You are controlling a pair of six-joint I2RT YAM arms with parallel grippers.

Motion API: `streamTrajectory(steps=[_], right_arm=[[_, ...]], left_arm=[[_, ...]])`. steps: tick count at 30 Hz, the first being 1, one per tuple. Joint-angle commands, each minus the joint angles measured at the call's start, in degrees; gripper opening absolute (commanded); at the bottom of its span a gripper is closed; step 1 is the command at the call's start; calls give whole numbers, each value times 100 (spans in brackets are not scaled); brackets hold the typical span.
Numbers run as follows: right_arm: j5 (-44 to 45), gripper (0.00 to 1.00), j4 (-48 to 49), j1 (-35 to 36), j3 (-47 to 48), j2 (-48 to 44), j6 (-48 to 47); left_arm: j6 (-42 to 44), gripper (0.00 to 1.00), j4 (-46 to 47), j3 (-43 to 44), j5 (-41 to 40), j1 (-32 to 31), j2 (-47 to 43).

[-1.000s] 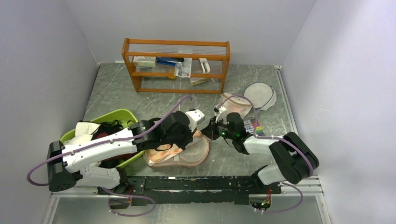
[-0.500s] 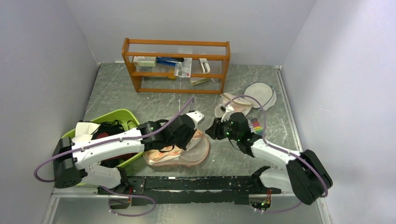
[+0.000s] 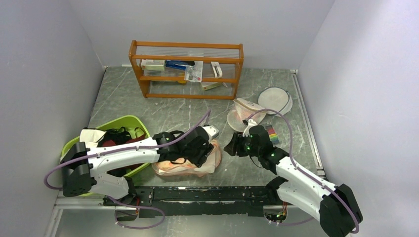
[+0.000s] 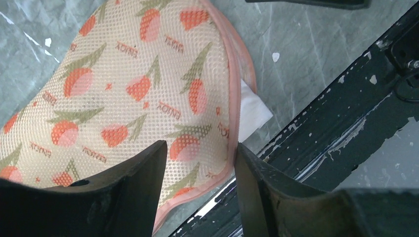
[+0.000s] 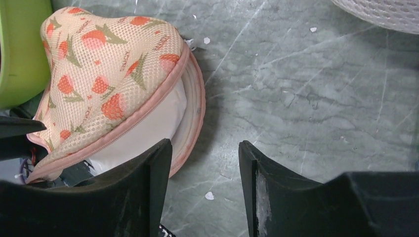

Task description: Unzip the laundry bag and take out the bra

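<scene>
Laundry bag [image 3: 207,160], a flat two-lobed case of peach-pink mesh printed with orange-red flowers, lies at the near edge of the grey marbled surface [image 3: 197,108], left of centre and just beside a lime-green plastic basket [image 3: 123,121]. Its zip is open along the right lobe: the right wrist view shows the printed lid raised and the smooth white padded bra [image 5: 148,128] inside the gap.

The left gripper [image 4: 200,153] hangs over the bag with its black fingers apart and the printed mesh showing between them. It clamps nothing, though contact with the mesh is hard to judge. The right gripper [image 5: 205,148] sits right of the bag over bare surface, with its fingers spread and nothing between them.
</scene>
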Motion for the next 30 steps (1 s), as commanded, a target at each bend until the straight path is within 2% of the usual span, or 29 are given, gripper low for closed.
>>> streamTrajectory(steps=[1, 6, 11, 15, 18, 21, 24, 26, 27, 28, 30], right_arm=[[-269, 55, -298, -30, 200, -43, -7], [-1224, 61, 340, 37, 208, 264, -17], [-1586, 70, 1211, 528, -72, 374, 262], [-1144, 77, 1737, 1415, -73, 641, 421], [-998, 80, 2709, 1886, -163, 1017, 896], [-781, 87, 3898, 2079, -370, 1298, 1458], [-13, 91, 3887, 2074, -327, 1529, 1948], [102, 89, 3892, 2044, -225, 1665, 2076], [103, 83, 3912, 2036, -169, 1722, 2108], [140, 73, 3871, 2037, -105, 1756, 2150], [300, 44, 3673, 2016, -40, 1760, 2314]], left_arm=[[-167, 63, -75, -156, 82, -36, -398], [-485, 58, -336, -176, -262, -43, -556], [-603, 60, -367, -15, -359, -38, -756], [-617, 61, -334, 55, -530, -37, -857], [-664, 61, -432, 190, -655, -36, -889], [-718, 63, -539, 240, -801, -36, -998], [-818, 72, -644, 168, -897, -36, -1200], [-860, 81, -661, 41, -873, -34, -1349], [-880, 84, -676, -14, -835, -36, -1411], [-894, 87, -705, -67, -804, -34, -1461], [-926, 91, -793, -153, -748, -35, -1519]])
